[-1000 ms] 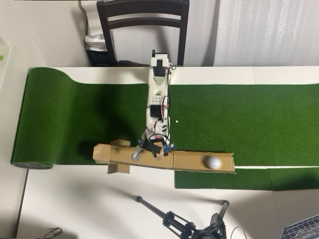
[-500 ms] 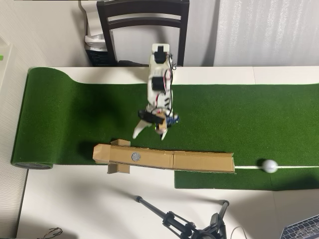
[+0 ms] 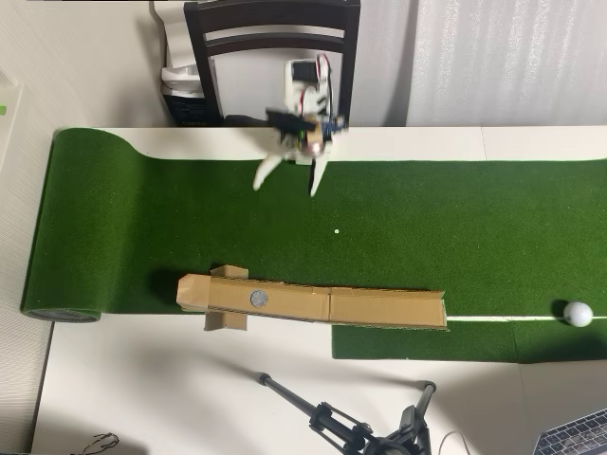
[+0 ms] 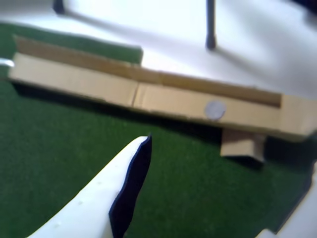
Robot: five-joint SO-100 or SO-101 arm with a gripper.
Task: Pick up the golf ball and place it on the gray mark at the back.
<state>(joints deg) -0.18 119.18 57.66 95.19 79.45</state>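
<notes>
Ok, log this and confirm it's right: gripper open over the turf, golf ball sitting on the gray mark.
Not right. In the overhead view the golf ball lies far right on the turf, and the gray mark is bare. The gripper is open, as stated.

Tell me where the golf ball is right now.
In the overhead view the golf ball sits on the green turf at the far right edge, well past the right end of the cardboard strip.

dark wooden chair [image 3: 273, 38] | pale curtain, probably [image 3: 503, 57] | green turf [image 3: 455, 227] | white floor [image 3: 142, 389]
</notes>
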